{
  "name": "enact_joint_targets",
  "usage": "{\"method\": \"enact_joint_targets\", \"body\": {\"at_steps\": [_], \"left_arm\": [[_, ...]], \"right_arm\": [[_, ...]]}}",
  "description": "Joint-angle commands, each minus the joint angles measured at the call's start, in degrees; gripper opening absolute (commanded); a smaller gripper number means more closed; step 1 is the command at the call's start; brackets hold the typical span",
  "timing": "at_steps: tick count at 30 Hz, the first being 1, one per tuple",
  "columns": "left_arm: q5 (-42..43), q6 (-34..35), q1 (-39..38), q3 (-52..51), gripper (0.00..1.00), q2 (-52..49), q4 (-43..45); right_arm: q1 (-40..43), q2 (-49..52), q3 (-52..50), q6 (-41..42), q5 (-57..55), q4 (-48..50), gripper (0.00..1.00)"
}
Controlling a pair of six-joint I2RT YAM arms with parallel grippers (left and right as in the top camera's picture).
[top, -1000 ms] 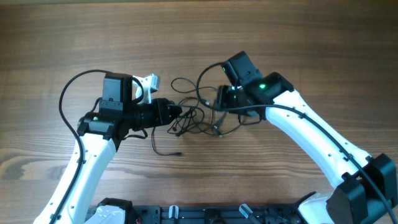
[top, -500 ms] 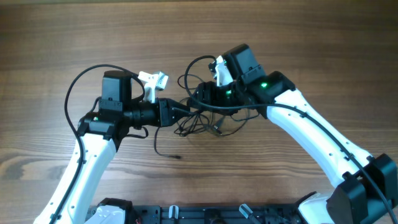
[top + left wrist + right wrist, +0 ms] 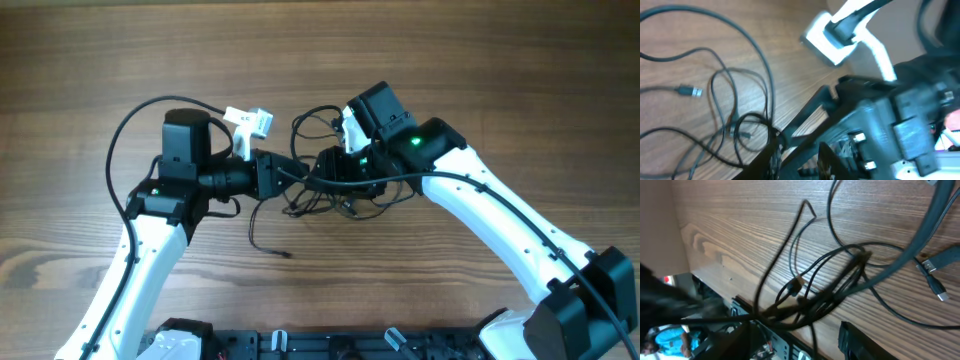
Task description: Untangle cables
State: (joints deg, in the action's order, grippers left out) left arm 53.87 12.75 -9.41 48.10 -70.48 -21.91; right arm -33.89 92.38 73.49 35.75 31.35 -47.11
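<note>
1. Where both arms reach inward over the wooden table (image 3: 100,60), the cables (image 3: 330,200) lie in a loose tangle at its middle, right at the two tool tips.
2. Cables, overhead view: several thin dark cords looped over one another. One strand trails toward the near edge and ends in a small plug (image 3: 287,254), which lies apart from the knot.
3. Left tool (image 3: 290,173): points rightward, its tip at the left edge of the tangle with strands crossing it. The left wrist view is blurred, so I cannot tell whether its fingers are spread or pressed on a cord.
4. Right tool (image 3: 325,168): points leftward and down over the upper part of the tangle, just beside the left tool. In the right wrist view its fingers (image 3: 856,337) stand apart. A bunch of strands runs across the gap, none visibly gripped.
5. Left wrist view: open loops of cord lie flat on the wood, with a metal-tipped plug (image 3: 690,91) lying free at the left.
6. Right wrist view: strands cross in a lifted bundle above the wood, and another plug end (image 3: 938,291) shows at the right.
7. Thick black wire (image 3: 115,150): arcs out from the left arm and is fixed to it, separate from the tangle.
8. Green light (image 3: 412,141): lit on the right arm's wrist housing.
</note>
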Motion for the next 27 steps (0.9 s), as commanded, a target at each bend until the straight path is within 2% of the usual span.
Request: {"method": "enact_joint_targets", "body": {"at_steps": [1,4,9,10,13,21,27], "left_arm": [[3.80,-0.33,0.26,0.55,0.25,0.63,1.73],[5.07,-0.35,0.26,0.55,0.25,0.63,1.31],[5.90,-0.37,0.26,0.55,0.26,0.63,0.46],[5.90,-0.35,0.26,0.55,0.26,0.63,0.46],[5.90,-0.35,0.26,0.55,0.26,0.63,0.46],[5.90,-0.35,0.26,0.55,0.25,0.63,1.57],[5.92,2.08,0.26,0.55,0.23,0.63,3.10]], "right_arm": [[-0.66,1.03,-1.90,0.44,-1.90,0.39,0.57],[-0.66,1.03,-1.90,0.44,-2.01,2.05,0.56],[-0.66,1.03,-1.90,1.84,-1.99,5.90,0.49],[-0.66,1.03,-1.90,1.97,-1.99,6.80,0.45],[-0.66,1.03,-1.90,4.22,-1.66,8.09,0.43],[-0.66,1.03,-1.90,4.81,0.48,7.89,0.21],[-1.16,1.03,-1.90,4.92,2.38,8.94,0.18]]}}
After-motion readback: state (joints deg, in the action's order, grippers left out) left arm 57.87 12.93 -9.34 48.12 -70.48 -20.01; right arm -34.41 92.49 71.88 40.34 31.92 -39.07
